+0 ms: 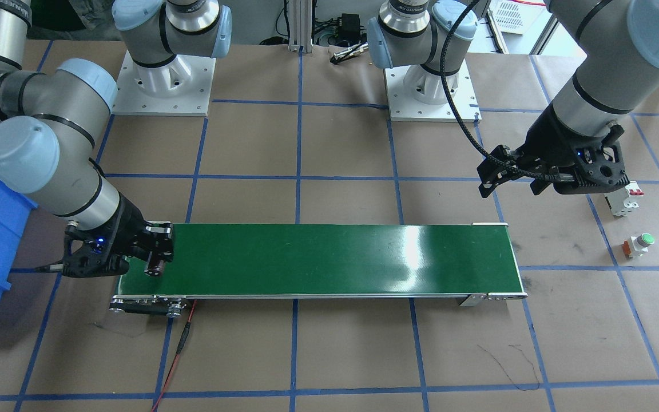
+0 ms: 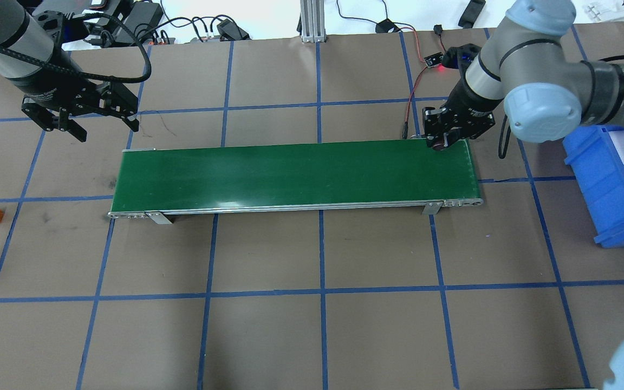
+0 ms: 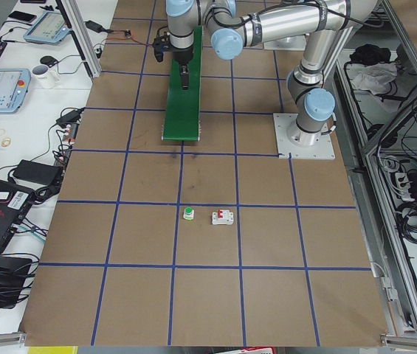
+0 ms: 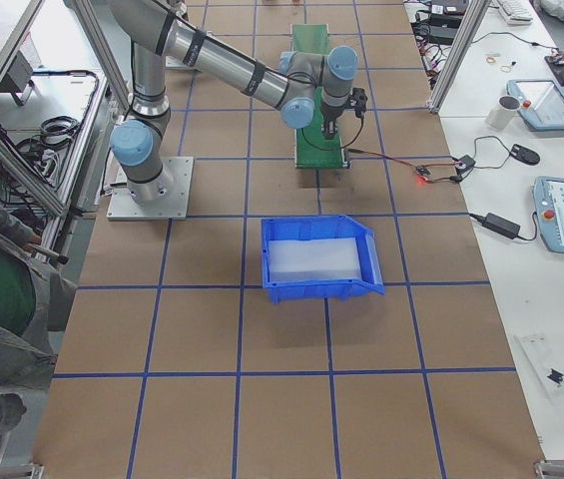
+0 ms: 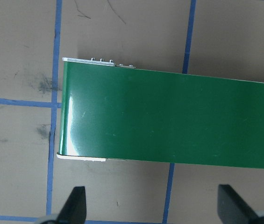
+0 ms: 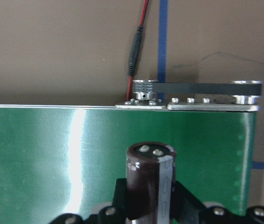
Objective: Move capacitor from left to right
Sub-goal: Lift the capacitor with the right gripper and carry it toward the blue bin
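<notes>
The capacitor [image 6: 149, 179], a dark brown glossy cylinder, sits between the fingers of my right gripper [image 2: 442, 142]. The gripper is shut on it over the right end of the green conveyor belt [image 2: 290, 173], near the belt's far edge. It shows in the front-facing view as well, with the capacitor [image 1: 155, 266] low over the belt [image 1: 335, 257]. I cannot tell whether it touches the belt. My left gripper [image 2: 101, 124] is open and empty, hovering just beyond the belt's left end; its fingertips [image 5: 77, 205] show below the belt [image 5: 169, 121] in the left wrist view.
A white breaker [image 1: 624, 200] and a green-capped push-button [image 1: 639, 245] lie on the table to my left of the belt. A blue bin [image 2: 610, 184] stands to the right of the belt. A red wire [image 1: 183, 343] runs from the belt's motor end.
</notes>
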`<state>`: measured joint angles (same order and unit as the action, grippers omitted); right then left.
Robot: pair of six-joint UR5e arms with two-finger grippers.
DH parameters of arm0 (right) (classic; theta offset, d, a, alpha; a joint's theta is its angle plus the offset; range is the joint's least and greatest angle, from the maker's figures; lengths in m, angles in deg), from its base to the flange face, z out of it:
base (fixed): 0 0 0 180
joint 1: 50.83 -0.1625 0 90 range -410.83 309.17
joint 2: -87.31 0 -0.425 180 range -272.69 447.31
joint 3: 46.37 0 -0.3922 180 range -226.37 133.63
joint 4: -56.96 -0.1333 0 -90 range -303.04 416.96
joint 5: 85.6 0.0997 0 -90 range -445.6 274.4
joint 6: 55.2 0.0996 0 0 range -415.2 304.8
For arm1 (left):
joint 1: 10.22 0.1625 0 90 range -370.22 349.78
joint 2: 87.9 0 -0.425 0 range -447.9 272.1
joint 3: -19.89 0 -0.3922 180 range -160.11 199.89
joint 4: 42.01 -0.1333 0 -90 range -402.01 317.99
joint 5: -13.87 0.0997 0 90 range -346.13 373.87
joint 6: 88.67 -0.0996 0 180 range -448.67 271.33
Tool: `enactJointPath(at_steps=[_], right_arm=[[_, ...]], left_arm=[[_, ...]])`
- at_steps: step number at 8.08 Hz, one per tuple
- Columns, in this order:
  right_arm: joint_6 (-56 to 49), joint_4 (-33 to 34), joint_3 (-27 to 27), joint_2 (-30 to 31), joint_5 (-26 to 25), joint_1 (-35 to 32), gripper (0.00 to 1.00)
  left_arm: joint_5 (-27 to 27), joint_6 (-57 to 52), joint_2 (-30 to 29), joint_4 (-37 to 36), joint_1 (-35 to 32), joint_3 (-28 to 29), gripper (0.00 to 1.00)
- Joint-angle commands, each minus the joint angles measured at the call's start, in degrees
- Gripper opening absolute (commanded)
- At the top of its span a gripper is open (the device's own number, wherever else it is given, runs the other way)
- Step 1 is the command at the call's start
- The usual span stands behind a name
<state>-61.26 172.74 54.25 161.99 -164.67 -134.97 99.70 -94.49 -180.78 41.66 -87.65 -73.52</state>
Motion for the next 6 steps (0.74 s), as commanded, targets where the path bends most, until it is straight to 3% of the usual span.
enactJointPath(at_steps=[1,6], right_arm=[[-2.62,-6.16,-3.32,6.08,-10.46,1.95,0.0],[-27.92,-12.58,-5.34,9.52,-14.27,23.63,0.0]], left_arm=[[-0.14,0.11,-0.19,0.0,0.0,-0.11,1.0],[-0.14,0.11,-0.46,0.0,0.0,-0.11,1.0]])
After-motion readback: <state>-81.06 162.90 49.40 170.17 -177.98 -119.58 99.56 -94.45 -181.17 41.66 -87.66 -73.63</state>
